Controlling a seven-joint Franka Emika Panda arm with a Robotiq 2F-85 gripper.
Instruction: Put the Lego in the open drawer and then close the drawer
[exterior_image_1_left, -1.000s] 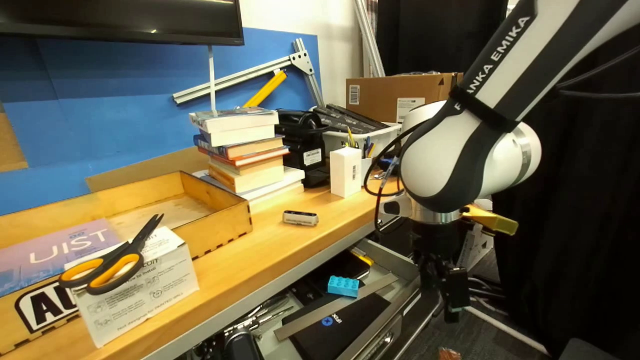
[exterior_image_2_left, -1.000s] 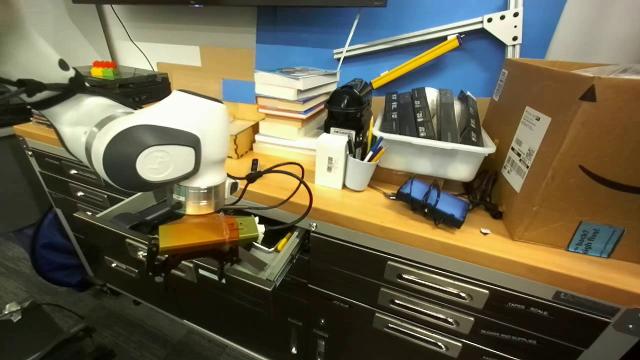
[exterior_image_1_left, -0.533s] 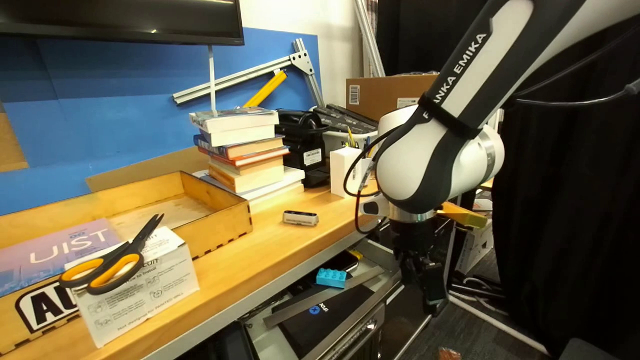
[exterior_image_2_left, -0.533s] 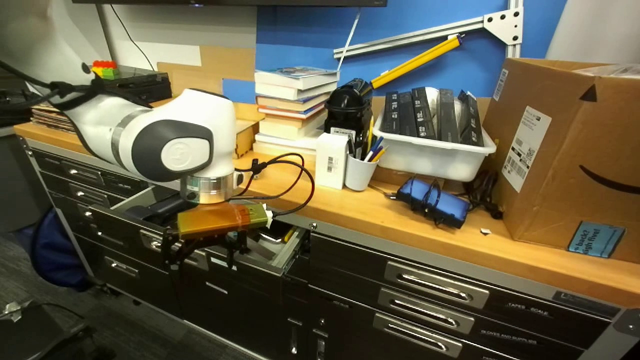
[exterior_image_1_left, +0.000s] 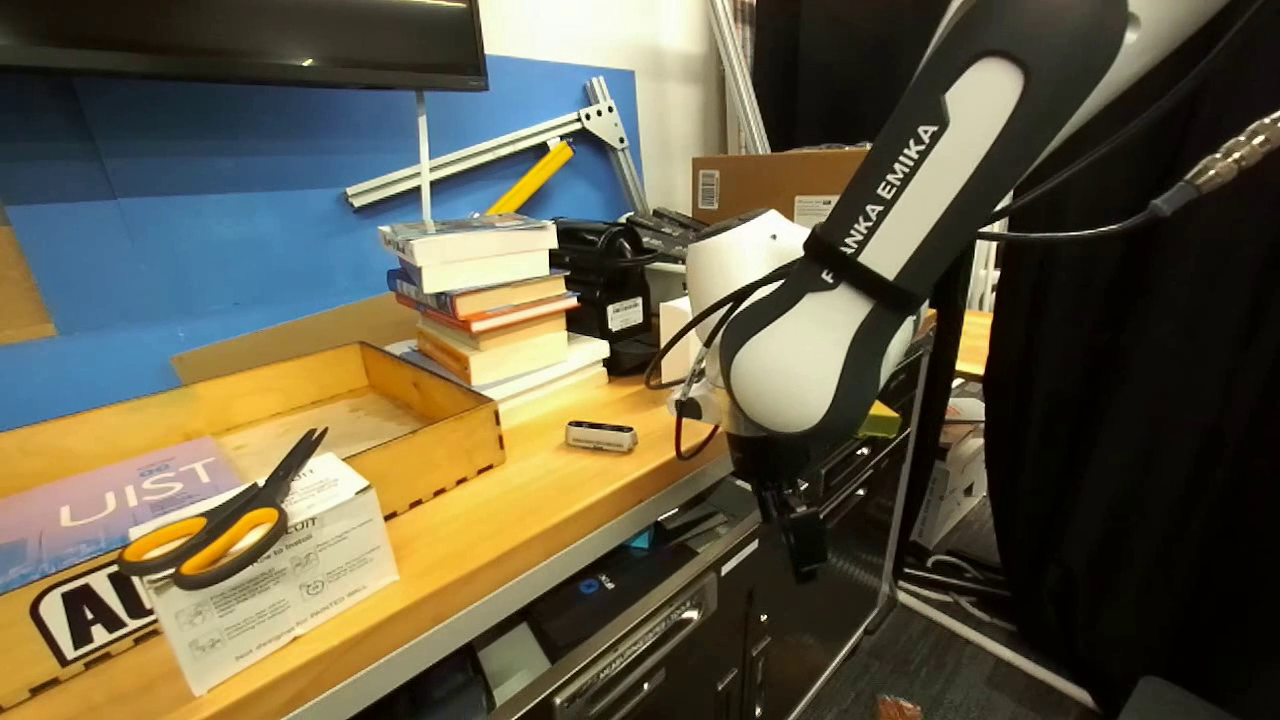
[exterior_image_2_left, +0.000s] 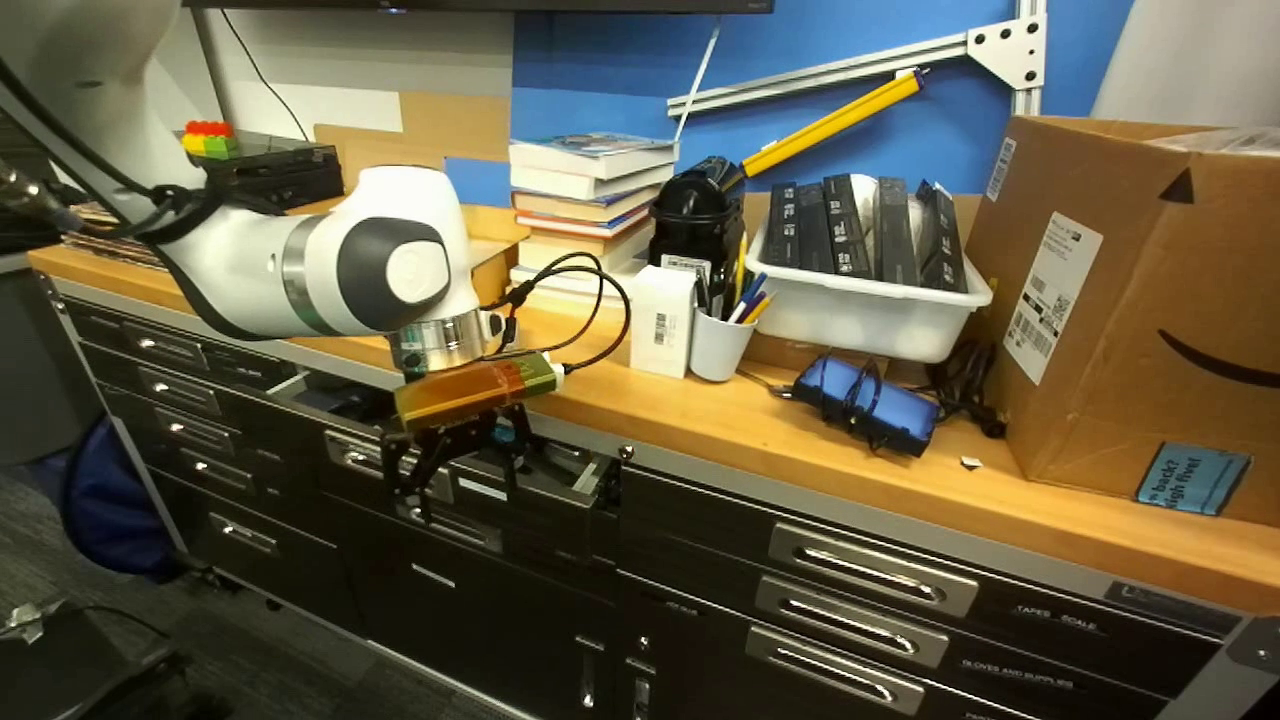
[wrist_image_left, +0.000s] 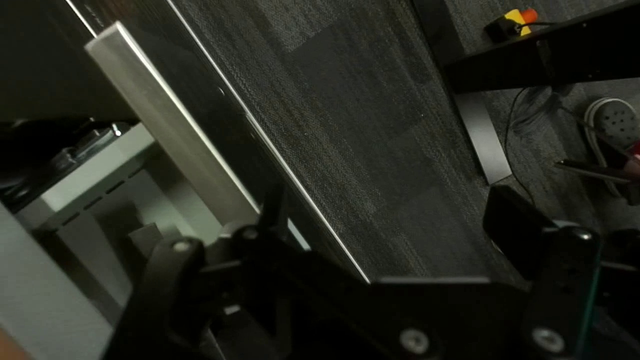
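Observation:
The drawer (exterior_image_1_left: 625, 655) is partly open under the wooden counter; its front also shows in an exterior view (exterior_image_2_left: 555, 515) and its rim in the wrist view (wrist_image_left: 170, 130). The light-blue Lego (exterior_image_1_left: 641, 539) lies inside the drawer, mostly hidden by the counter edge. My gripper (exterior_image_1_left: 797, 540) is at the drawer's front face, near its end, fingers pointing down. In the wrist view the gripper (wrist_image_left: 392, 220) has its fingers wide apart with floor and part of the drawer front showing between them. One finger is beside the drawer front; whether it touches cannot be told.
A black iFixit-marked case (exterior_image_1_left: 590, 590) lies in the drawer. The counter (exterior_image_1_left: 520, 500) holds a wooden tray (exterior_image_1_left: 440, 450), stacked books (exterior_image_1_left: 490, 300), a white box with scissors (exterior_image_1_left: 290, 570) and a small grey device (exterior_image_1_left: 600, 436). Closed drawers (exterior_image_2_left: 870, 570) stand alongside.
The drawer has slid inward under the counter, and the Lego and case have moved in with it. My arm and gripper have moved toward the cabinet. The gripper stays open.

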